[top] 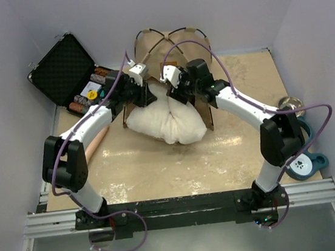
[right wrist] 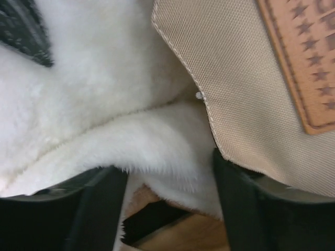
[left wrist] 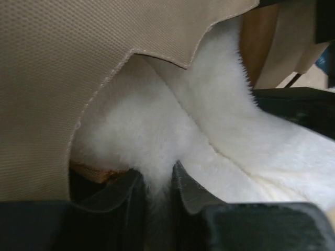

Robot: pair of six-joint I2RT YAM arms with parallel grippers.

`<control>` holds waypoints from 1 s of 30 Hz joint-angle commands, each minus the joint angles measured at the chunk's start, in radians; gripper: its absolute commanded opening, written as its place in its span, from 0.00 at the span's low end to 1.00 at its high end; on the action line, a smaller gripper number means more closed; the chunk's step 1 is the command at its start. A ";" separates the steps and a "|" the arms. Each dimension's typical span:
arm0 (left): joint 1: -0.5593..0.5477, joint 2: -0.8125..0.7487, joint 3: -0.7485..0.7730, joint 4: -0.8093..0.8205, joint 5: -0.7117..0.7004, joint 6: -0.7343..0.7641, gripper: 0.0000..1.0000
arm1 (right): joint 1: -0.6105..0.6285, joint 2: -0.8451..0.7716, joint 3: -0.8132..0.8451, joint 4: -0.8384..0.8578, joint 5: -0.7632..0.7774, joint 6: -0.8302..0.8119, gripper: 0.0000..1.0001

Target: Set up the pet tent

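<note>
The pet tent (top: pixel 194 53) stands at the back of the table, its tan fabric up and two black poles crossing above it. A white fluffy cushion (top: pixel 166 123) lies half inside its doorway. My left gripper (top: pixel 146 96) is at the cushion's left back corner. In the left wrist view its jaws (left wrist: pixel 157 175) stand nearly together with cushion (left wrist: pixel 209 130) fur pinched between them, under the tent (left wrist: pixel 52 78) edge. My right gripper (top: pixel 183 95) is at the right back corner. Here the jaws (right wrist: pixel 170 167) stand wide around the cushion (right wrist: pixel 94 104) rim, beside the tent (right wrist: pixel 246 99) and its brown patch (right wrist: pixel 306 57).
An open black foam-lined case (top: pixel 65 67) with small items lies at the back left. A tan roll (top: pixel 94 143) rests by the left arm. A metal bowl (top: pixel 291 106) and a teal feeder (top: pixel 304 162) sit at the right edge. Walls close in on three sides.
</note>
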 commanded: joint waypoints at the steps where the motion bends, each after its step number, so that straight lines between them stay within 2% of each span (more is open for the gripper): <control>1: 0.024 -0.098 -0.003 0.016 -0.002 0.050 0.37 | 0.027 -0.144 0.036 -0.043 -0.117 -0.005 0.75; 6: 0.079 -0.206 -0.011 -0.099 0.072 0.093 0.60 | 0.027 -0.237 -0.023 -0.138 -0.180 -0.037 0.87; 10: 0.133 -0.267 -0.012 -0.170 0.113 0.099 0.73 | 0.025 -0.302 -0.036 -0.240 -0.187 -0.033 0.90; 13: 0.183 -0.336 -0.034 -0.212 0.182 0.132 0.84 | 0.024 -0.409 -0.082 -0.303 -0.193 -0.037 0.92; 17: 0.207 -0.411 -0.084 -0.330 0.156 0.194 0.87 | 0.025 -0.515 -0.177 -0.454 -0.169 -0.143 0.92; 20: 0.207 -0.471 -0.187 -0.384 0.173 0.199 0.87 | 0.025 -0.596 -0.303 -0.516 -0.141 -0.246 0.92; 25: 0.196 -0.542 -0.295 -0.354 0.156 0.166 0.85 | 0.043 -0.678 -0.466 -0.459 -0.078 -0.339 0.94; 30: 0.119 -0.539 -0.362 -0.323 0.032 0.182 0.84 | 0.100 -0.627 -0.540 -0.300 0.029 -0.265 0.95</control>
